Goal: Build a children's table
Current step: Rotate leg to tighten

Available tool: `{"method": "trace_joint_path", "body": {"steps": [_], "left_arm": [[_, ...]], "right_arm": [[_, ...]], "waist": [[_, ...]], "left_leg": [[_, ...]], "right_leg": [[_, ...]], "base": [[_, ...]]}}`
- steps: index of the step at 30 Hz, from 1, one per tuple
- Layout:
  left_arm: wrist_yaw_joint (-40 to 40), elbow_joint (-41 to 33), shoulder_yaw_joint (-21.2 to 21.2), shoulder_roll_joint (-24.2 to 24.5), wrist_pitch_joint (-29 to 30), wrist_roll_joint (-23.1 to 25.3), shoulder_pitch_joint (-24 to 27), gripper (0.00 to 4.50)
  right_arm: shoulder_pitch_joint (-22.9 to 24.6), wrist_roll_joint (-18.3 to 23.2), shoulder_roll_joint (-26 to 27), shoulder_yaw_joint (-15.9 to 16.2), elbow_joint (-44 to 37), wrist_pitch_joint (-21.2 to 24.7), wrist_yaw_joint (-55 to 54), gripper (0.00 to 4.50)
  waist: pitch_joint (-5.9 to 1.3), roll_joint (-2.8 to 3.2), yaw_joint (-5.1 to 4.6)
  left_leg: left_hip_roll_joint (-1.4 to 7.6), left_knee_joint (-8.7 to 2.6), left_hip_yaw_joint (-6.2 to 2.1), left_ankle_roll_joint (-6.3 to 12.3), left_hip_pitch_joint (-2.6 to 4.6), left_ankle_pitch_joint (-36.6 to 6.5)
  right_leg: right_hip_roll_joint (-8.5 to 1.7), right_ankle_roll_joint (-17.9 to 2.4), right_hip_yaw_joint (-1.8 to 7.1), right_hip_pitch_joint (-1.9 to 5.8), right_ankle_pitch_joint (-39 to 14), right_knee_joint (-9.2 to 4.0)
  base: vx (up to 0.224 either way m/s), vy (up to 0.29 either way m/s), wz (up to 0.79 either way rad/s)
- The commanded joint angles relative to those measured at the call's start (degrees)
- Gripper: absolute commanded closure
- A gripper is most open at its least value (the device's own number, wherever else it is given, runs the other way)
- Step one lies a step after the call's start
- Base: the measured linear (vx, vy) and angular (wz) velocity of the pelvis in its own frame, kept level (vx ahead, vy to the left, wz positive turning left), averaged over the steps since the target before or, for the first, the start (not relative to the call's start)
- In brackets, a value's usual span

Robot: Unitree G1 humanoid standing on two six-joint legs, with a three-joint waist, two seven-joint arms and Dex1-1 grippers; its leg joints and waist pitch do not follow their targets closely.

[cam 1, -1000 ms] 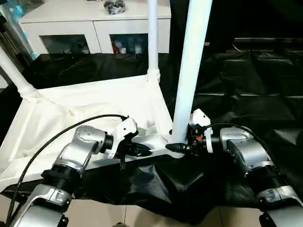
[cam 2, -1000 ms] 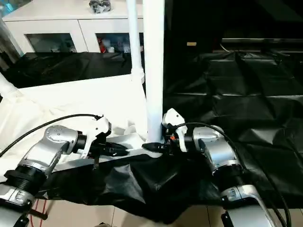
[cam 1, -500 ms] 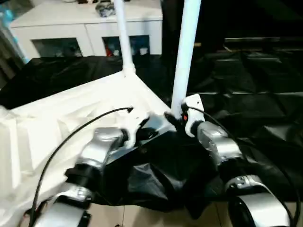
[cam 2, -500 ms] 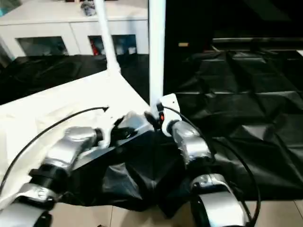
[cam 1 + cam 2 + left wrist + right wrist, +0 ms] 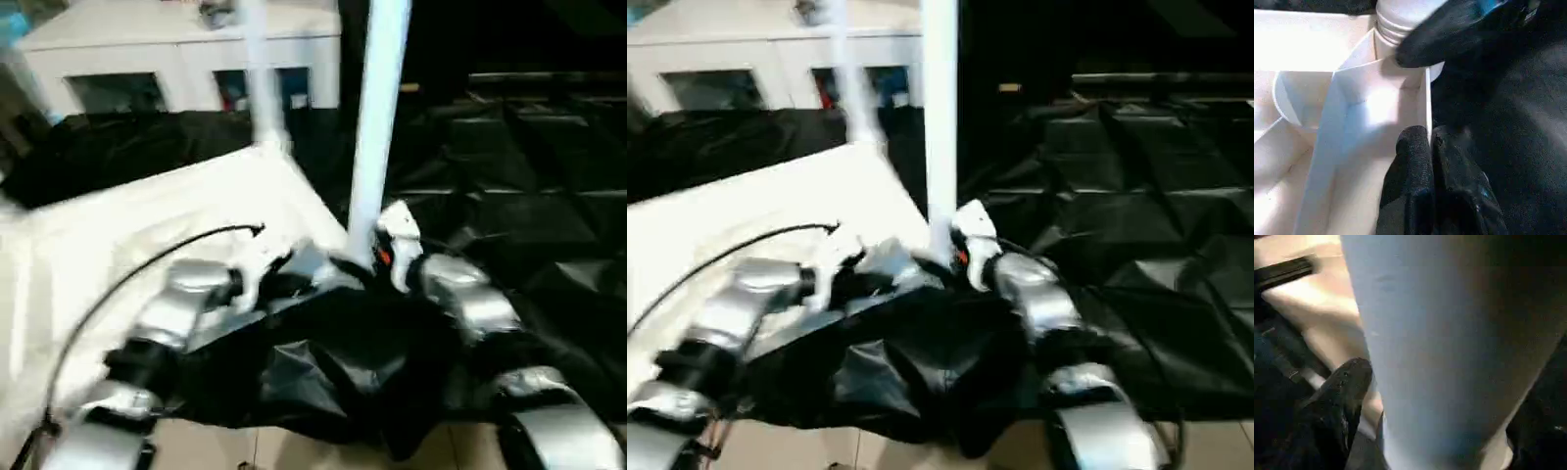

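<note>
Now right end effector (image 5: 1415, 396) astride leg (image 5: 1449, 333).

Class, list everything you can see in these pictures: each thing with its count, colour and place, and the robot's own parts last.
Table top: one, white, upside down on the black cloth.
Legs: two, white, upright; near leg at the corner between the grippers, far leg behind.
Cloth: one, black, draped over the work table.
Cabinet: one, white, glass doors, at the back.
Left gripper: black, shut on the top's edge wall.
Right gripper: black, fingers either side of the near leg's base.
</note>
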Motion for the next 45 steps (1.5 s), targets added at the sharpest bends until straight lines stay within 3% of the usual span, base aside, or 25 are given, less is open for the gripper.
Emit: {"method": "trace_joint_path", "body": {"steps": [1, 4, 7, 9, 10, 15, 20, 21, 22, 25, 28, 32, 35, 37, 38, 41, 42, 45], "left_arm": [[-3.5, -2.1, -2.4, -1.2, -1.0, -1.6, -0.9, 4.50], [-6.1, -1.7, -3.1, -0.2, -1.7, -1.9, -1.4, 4.50], [-7.5, -0.9, -3.6, 0.3, -2.2, -2.1, -1.9, 4.50], [-8.1, -0.5, -3.6, 0.4, -2.4, -2.1, -2.1, 4.50], [-8.2, -0.3, -3.6, 0.3, -2.5, -2.0, -2.2, 4.50], [-8.1, -0.1, -3.2, -0.3, -2.3, -1.9, -2.2, 4.50], [-5.6, 0.0, -2.2, -1.2, -1.6, -2.4, -1.9, 4.50], [-4.7, 0.1, -2.0, -1.5, -1.5, -2.3, -2.0, 4.50], [-2.6, 0.5, -1.5, -2.2, -1.4, -2.0, -2.0, 4.50], [4.3, 2.0, 0.3, -4.4, -0.4, -1.0, -2.7, 4.50], [12.4, 3.4, 1.9, -7.5, 1.4, 0.0, -3.6, 4.50], [18.6, 3.2, 2.6, -11.0, 2.8, 0.7, -4.0, 4.50], [19.9, 2.0, 1.5, -13.6, 2.3, 0.6, -3.5, 4.50], [19.2, 1.7, 1.1, -13.7, 1.8, 0.6, -3.3, 4.50], [18.2, 1.6, 0.7, -13.5, 1.5, 0.7, -3.0, 4.50], [14.8, 1.6, 0.2, -12.0, 0.3, 0.4, -2.8, 4.50], [14.1, 1.6, 0.1, -11.3, 0.1, 0.4, -2.8, 4.50], [8.5, 0.9, -0.5, -8.1, -0.6, -0.3, -2.6, 4.50]], "right_arm": [[0.5, 1.1, 0.8, 3.7, -3.0, -0.2, 5.9, 0.67], [1.7, 1.6, -1.5, 5.4, -5.5, 0.3, 11.6, 0.67], [2.7, 2.0, -3.2, 6.9, -7.3, 1.4, 15.5, 0.93], [3.3, 2.1, -3.6, 7.0, -8.4, 2.5, 16.6, 1.03], [3.5, 2.3, -3.7, 7.0, -8.9, 3.1, 16.8, 1.11], [5.0, 3.1, -3.4, 7.1, -11.1, 5.3, 17.2, 1.59], [5.8, 3.8, -2.1, 6.2, -11.2, 6.7, 14.9, 1.77], [5.7, 4.0, -1.6, 5.7, -10.8, 6.9, 13.8, 1.78], [5.1, 3.3, 0.0, 4.5, -8.8, 7.1, 9.4, 1.78], [2.9, 1.2, 4.2, 1.5, -2.7, 7.0, -3.5, 1.80], [0.7, 0.5, 8.3, -1.3, 2.6, 7.7, -15.1, 1.80], [-1.4, -0.9, 11.5, -2.2, 6.6, 7.4, -24.1, 1.80], [-2.5, -2.4, 13.1, -1.7, 8.3, 3.4, -26.5, 1.80], [-2.6, -2.0, 13.2, -2.0, 8.1, 3.1, -25.6, 1.24], [-2.7, -0.6, 13.2, -2.9, 7.6, 3.4, -23.3, 1.11], [-2.9, 1.3, 12.3, -3.9, 5.9, 4.3, -19.1, 1.01], [-2.9, 0.8, 11.7, -3.3, 5.7, 3.9, -17.9, 0.74], [-1.9, 0.3, 8.5, -0.5, 3.1, 3.2, -10.5, 0.65]], "waist": [[-3.69, -0.16, 0.10], [-3.64, -0.31, 0.39], [-3.66, 0.08, 0.53], [-3.69, -0.22, 0.60], [-3.69, 0.16, 0.64], [-3.74, -0.03, 0.68], [-3.76, -0.21, 0.75], [-3.72, -0.84, 0.71], [-3.60, -0.54, 0.77], [-3.18, -0.73, -0.13], [-2.87, -0.50, -0.87], [-3.15, -0.55, -1.32], [-3.32, -0.28, -1.21], [-3.42, -0.43, -1.12], [-3.42, 0.05, -1.09], [-3.43, -0.13, -1.15], [-3.48, -0.05, -1.15], [-3.68, -0.06, -0.88]], "left_leg": [[1.23, -3.26, 0.09, 6.06, 0.86, -8.4], [1.23, -3.41, 0.04, 5.10, 0.82, -9.4], [1.13, -3.34, -0.04, 4.97, 0.72, -9.3], [1.06, -3.29, 0.01, 5.09, 0.69, -9.0], [1.07, -3.26, -0.04, 5.06, 0.64, -8.7], [1.05, -3.27, -0.06, 4.73, 0.64, -8.8], [1.06, -3.22, -0.04, 4.80, 0.63, -8.1], [1.06, -3.26, 0.02, 4.85, 0.55, -8.1], [1.12, -3.35, -0.02, 4.44, 0.60, -8.3], [0.92, -3.90, -0.17, 1.85, 0.76, -12.1], [0.79, -4.25, -0.28, 0.04, 1.10, -15.6], [0.72, -4.18, -0.35, 0.50, 0.93, -14.2], [0.59, -3.91, -0.15, 1.65, 0.84, -12.5], [0.60, -3.88, -0.17, 2.51, 0.68, -11.5], [0.59, -3.85, -0.18, 2.90, 0.69, -11.3], [0.68, -3.90, -0.19, 3.46, 0.62, -11.8], [0.70, -3.85, -0.21, 3.44, 0.61, -11.4], [0.71, -3.62, -0.15, 4.11, 0.44, -10.3]], "right_leg": [[-2.35, -15.9, 1.88, 3.25, 0.3, -3.26], [-2.47, -15.8, 1.97, 3.29, -0.9, -3.28], [-2.52, -15.7, 1.98, 3.37, -0.8, -3.27], [-2.50, -15.6, 1.98, 3.41, -0.7, -3.33], [-2.54, -15.5, 1.99, 3.38, -0.7, -3.27], [-2.55, -15.3, 1.94, 3.41, -1.7, -3.38], [-2.54, -15.1, 1.98, 3.34, -1.9, -3.38], [-2.52, -15.0, 1.99, 3.38, -2.2, -3.46], [-2.69, -14.7, 2.06, 3.19, -4.0, -3.48], [-2.74, -13.3, 2.02, 3.07, -10.8, -4.18], [-2.78, -11.3, 2.22, 2.85, -17.3, -4.93], [-2.67, -11.3, 2.19, 3.01, -14.1, -4.81], [-2.75, -11.7, 2.16, 3.03, -11.6, -4.78], [-2.64, -12.1, 2.12, 3.22, -9.6, -4.59], [-2.63, -12.3, 2.08, 3.24, -8.7, -4.48], [-2.60, -12.7, 2.01, 3.36, -8.1, -4.48], [-2.60, -13.0, 1.98, 3.36, -7.5, -4.36], [-2.53, -13.6, 1.84, 3.67, -5.3, -4.03]], "base": [[0.000, 0.000, 0.00], [0.000, 0.000, 0.00], [0.000, 0.000, 0.00], [0.000, 0.000, 0.00], [0.000, 0.000, 0.00], [0.000, 0.000, 0.00], [0.000, 0.000, 0.00], [0.000, 0.000, 0.00], [0.000, 0.000, 0.00], [0.000, 0.000, 0.00], [0.000, 0.000, 0.00], [0.000, 0.000, 0.00], [0.000, 0.000, 0.00], [0.000, 0.000, 0.00], [0.000, 0.000, 0.00], [0.000, 0.000, 0.00], [0.000, 0.000, 0.00], [0.000, 0.000, 0.00]]}}
